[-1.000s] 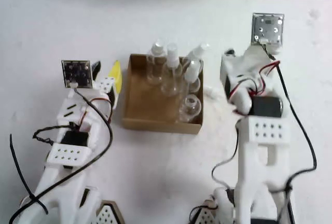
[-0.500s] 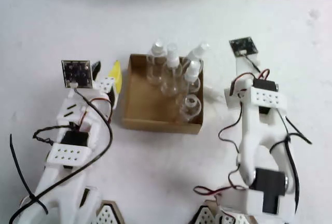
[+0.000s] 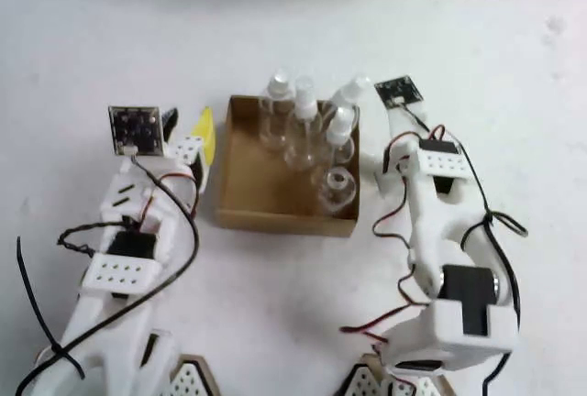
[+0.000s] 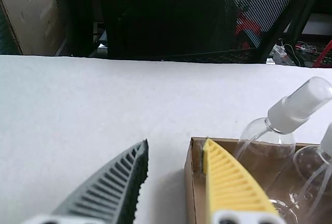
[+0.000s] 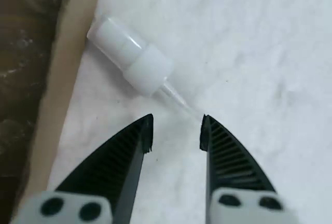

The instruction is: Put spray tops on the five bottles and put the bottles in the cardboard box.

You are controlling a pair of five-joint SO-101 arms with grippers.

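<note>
Left gripper [image 4: 175, 146]: 1, left in the high view; parted, nothing held, at the box's left wall.
Cardboard box [image 3: 248, 185]: 1, centre.
Capped bottles [image 3: 303, 135]: 4, in box.
Uncapped bottle [image 3: 337, 185]: 1, in box.
Spray top [image 5: 129, 55]: 1, laid on table [image 3: 110, 48], just right of box.
Right gripper [image 5: 176, 128]: 1; parted beside the top's tube, nothing gripped.

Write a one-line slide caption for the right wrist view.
Open right gripper just short of a loose spray top lying beside the cardboard box.

The cardboard box [image 3: 252, 185] is brown, the bottles [image 3: 303, 142] clear, spray tops [image 3: 304, 95] and table [image 3: 275, 38] white.
</note>
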